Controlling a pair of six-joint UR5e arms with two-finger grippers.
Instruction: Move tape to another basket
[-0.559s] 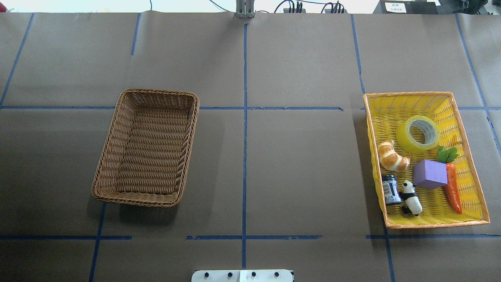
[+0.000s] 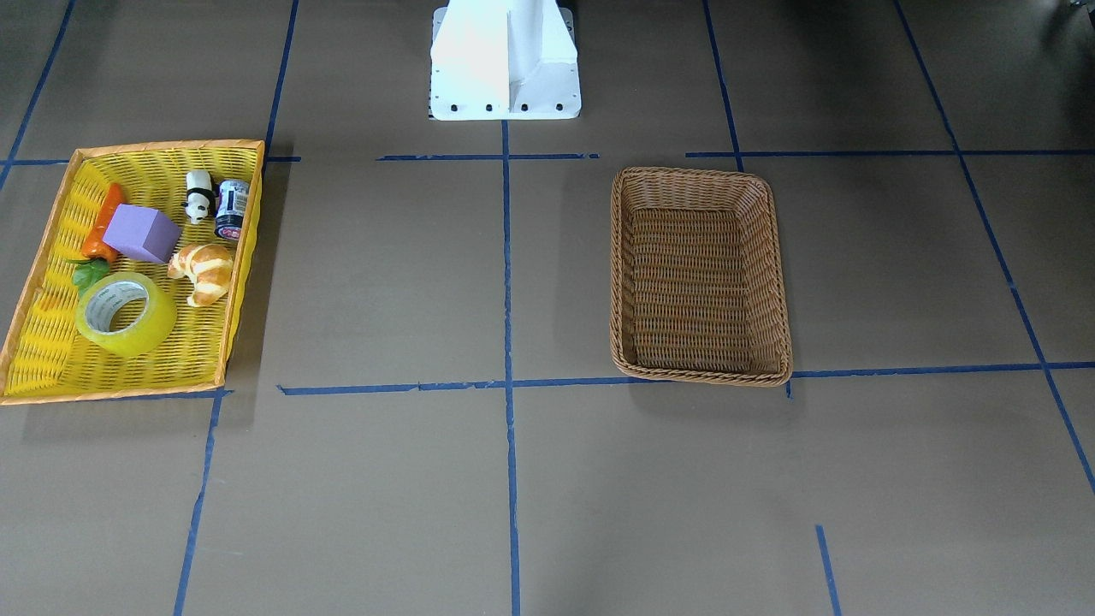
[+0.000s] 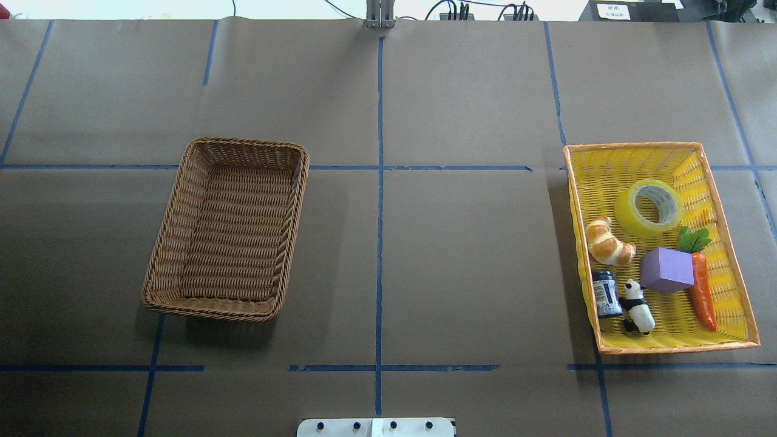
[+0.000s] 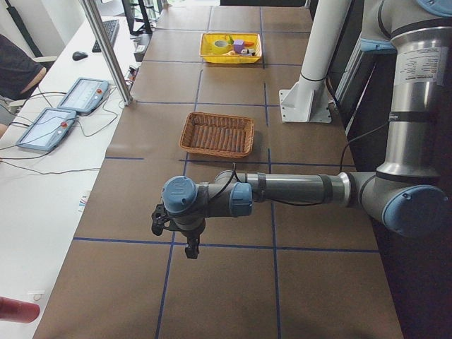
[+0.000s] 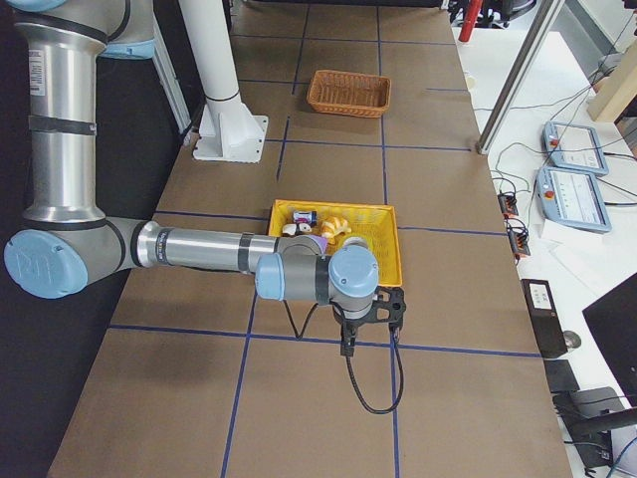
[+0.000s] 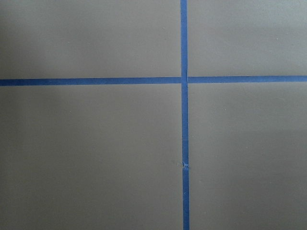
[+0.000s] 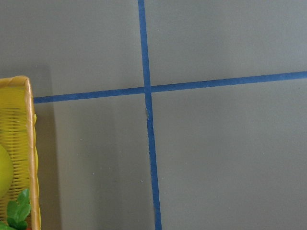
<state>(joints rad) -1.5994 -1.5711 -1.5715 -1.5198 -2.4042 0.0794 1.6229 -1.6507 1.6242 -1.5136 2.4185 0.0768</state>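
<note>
The yellow tape roll (image 3: 630, 217) lies tilted in the far part of the yellow tray-like basket (image 3: 631, 146), on the table's right side; it also shows in the front view (image 2: 128, 332). The brown wicker basket (image 3: 162, 243) stands empty left of centre (image 2: 700, 373). No gripper shows in the overhead or front views. My left gripper (image 4: 189, 247) hangs over bare table beyond the brown basket (image 4: 215, 134). My right gripper (image 5: 370, 339) hangs just outside the yellow basket's outer side (image 5: 383, 249). I cannot tell whether either is open or shut.
A croissant (image 3: 609, 243), purple block (image 3: 666, 270), carrot (image 3: 703, 297), panda figure (image 3: 638, 306) and small dark can (image 3: 606, 294) share the yellow basket. Blue tape lines (image 3: 379, 182) cross the brown paper. The white robot base (image 2: 505, 60) stands at the table's near edge.
</note>
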